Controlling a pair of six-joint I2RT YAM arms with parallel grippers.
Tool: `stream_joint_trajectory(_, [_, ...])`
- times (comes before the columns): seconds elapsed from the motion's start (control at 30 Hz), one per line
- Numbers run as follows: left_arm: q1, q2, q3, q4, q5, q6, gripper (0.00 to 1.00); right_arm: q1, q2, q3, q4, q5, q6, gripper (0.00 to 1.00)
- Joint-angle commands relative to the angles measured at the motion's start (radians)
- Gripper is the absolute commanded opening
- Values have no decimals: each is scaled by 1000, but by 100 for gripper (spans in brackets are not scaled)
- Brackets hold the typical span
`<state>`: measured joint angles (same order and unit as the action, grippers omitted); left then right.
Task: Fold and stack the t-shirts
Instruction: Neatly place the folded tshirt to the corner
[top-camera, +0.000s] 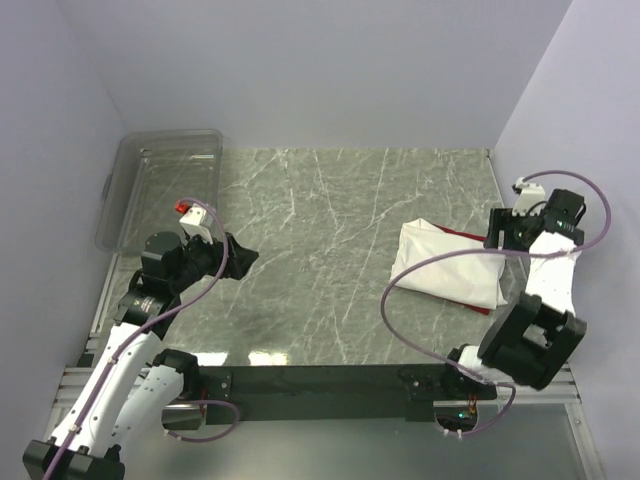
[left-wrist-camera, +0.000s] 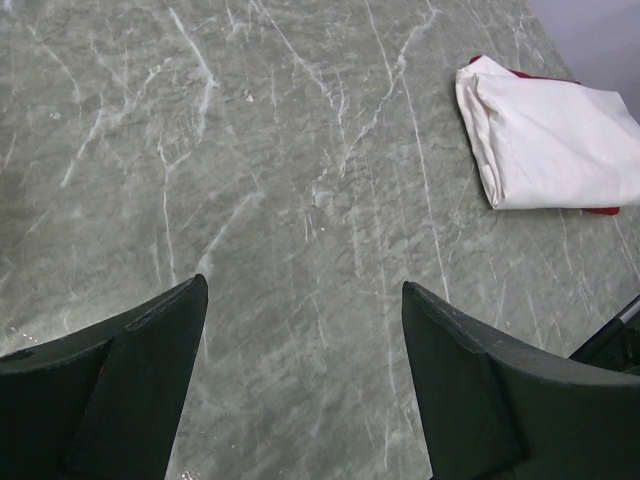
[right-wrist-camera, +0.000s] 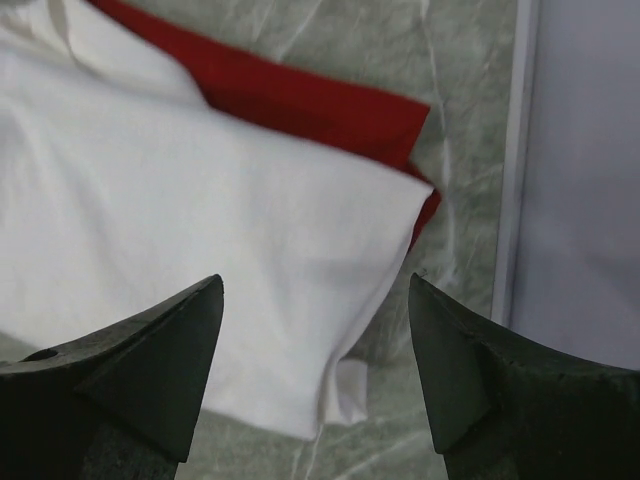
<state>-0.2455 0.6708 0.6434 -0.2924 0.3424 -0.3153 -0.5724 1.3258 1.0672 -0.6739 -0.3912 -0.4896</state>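
Note:
The t-shirts lie stacked at the table's right side. A folded white t-shirt (top-camera: 450, 268) rests on a red t-shirt (top-camera: 462, 234), of which only a strip along the far edge and a bit at the near edge show. My right gripper (top-camera: 502, 232) hovers open over the stack's right end. In the right wrist view the white cloth (right-wrist-camera: 200, 230) and the red edge (right-wrist-camera: 310, 105) lie below the open gripper (right-wrist-camera: 315, 280), with nothing held between the fingers. My left gripper (top-camera: 240, 257) stands open over bare table at the left. Its wrist view shows the gripper (left-wrist-camera: 304, 284) empty and the white shirt (left-wrist-camera: 545, 140) far off.
A clear plastic bin (top-camera: 165, 185) stands at the back left corner. The right wall (right-wrist-camera: 580, 170) and the table's edge strip (right-wrist-camera: 508, 150) run close beside the stack. Marble tabletop (top-camera: 320, 240) spreads between the two arms.

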Motion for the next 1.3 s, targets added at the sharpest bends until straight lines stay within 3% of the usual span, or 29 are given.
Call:
stream_joint_trajectory(0.0, [2, 9, 1, 42, 9, 15, 84, -6, 116, 66, 77, -26, 97, 82])
stream_joint_trajectory(0.17, [2, 26, 4, 36, 12, 19, 84, -6, 220, 77, 109, -8, 128, 84])
stream_joint_trajectory(0.6, [2, 58, 7, 35, 24, 22, 84, -6, 308, 42, 195, 75, 164, 84])
stream_joint_trajectory(0.73, [2, 53, 6, 36, 27, 22, 84, -6, 355, 54, 166, 48, 152, 71])
stream_joint_trajectory(0.93, [2, 55, 6, 36, 37, 25, 84, -9, 360, 59, 184, 28, 117, 28])
stream_joint_trajectory(1.1, [2, 59, 6, 41, 41, 27, 84, -6, 358, 108, 235, 48, 53, 16])
stream_joint_trajectory(1.27, [2, 59, 4, 42, 49, 28, 84, -1, 366, 134, 261, 72, 2, 20])
